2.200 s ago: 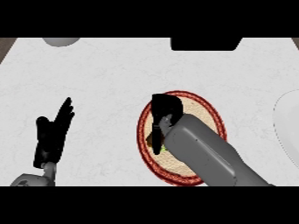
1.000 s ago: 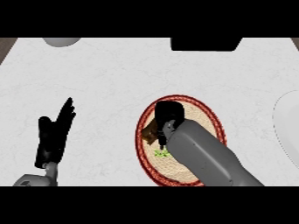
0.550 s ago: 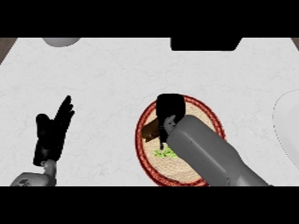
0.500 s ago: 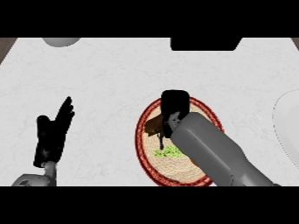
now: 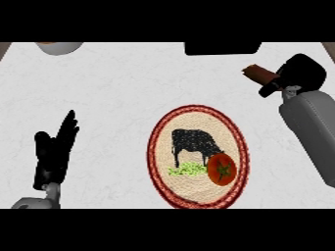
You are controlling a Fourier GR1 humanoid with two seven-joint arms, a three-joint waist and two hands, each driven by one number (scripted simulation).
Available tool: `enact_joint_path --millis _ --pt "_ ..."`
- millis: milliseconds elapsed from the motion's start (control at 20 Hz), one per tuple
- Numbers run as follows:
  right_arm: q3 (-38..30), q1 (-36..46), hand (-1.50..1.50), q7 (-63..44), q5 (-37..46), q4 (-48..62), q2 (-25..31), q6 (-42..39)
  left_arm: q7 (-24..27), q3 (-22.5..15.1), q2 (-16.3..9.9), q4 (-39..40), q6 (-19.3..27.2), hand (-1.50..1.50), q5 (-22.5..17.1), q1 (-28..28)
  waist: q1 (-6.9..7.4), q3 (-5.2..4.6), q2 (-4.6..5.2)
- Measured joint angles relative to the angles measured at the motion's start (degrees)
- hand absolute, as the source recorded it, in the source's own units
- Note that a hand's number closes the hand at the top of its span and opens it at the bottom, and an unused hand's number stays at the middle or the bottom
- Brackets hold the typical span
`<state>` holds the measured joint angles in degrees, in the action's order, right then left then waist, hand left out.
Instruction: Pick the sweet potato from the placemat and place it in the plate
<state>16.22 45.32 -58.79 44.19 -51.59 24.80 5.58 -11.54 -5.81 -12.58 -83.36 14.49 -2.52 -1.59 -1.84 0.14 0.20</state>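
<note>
The sweet potato (image 5: 256, 73) is a short reddish-brown piece held above the counter at the upper right, beyond the placemat. My right hand (image 5: 301, 72) is shut on its right end, and the grey forearm runs down the right side of the view. The round woven placemat (image 5: 197, 113) with a red rim lies in the middle and shows a black cow picture. A red tomato (image 5: 221, 169) lies on its lower right part. I cannot make out the plate; the forearm covers the right side of the counter. My left hand (image 5: 55, 152) rests open at the lower left, fingers up.
A pale bowl (image 5: 58, 46) sits at the counter's far left edge. A black object (image 5: 222, 48) stands at the far edge in the middle. The white counter ends in dark wood at both far corners.
My right hand has risen off the placemat with the sweet potato and swung to the upper right. The cow picture and the tomato now show. The left hand has not moved.
</note>
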Motion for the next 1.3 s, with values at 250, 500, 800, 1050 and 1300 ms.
enact_joint_path --millis 250,500,800,1050,1300 --pt "-4.13 0.99 1.5 -1.26 7.3 1.89 5.72 9.58 0.22 -0.46 -0.06 -0.21 -0.99 0.0 -0.09 0.24 1.35 -0.09 -0.04" --pt "-6.98 0.55 1.5 -3.61 14.81 2.38 9.49 13.39 -0.03 -0.68 0.04 -0.6 -1.24 0.0 0.07 0.66 1.5 -0.16 -0.27" --pt "-12.7 -2.49 1.5 -5.4 18.54 0.95 11.34 15.46 -0.79 0.07 -0.26 -0.11 -1.55 0.0 0.01 -0.4 1.13 -0.17 -0.41" --pt "-18.2 -7.62 1.5 -4.82 18.91 -0.46 12.51 17.33 -1.17 -0.11 0.24 -1.22 -1.14 0.0 0.54 0.22 1.17 -0.15 -0.41" --pt "-23.21 -13.26 1.5 -3.61 17.59 -2.43 13.1 18.12 -1.27 -0.04 0.63 -1.52 -1.32 0.0 0.88 0.45 1.25 -0.15 -0.37"
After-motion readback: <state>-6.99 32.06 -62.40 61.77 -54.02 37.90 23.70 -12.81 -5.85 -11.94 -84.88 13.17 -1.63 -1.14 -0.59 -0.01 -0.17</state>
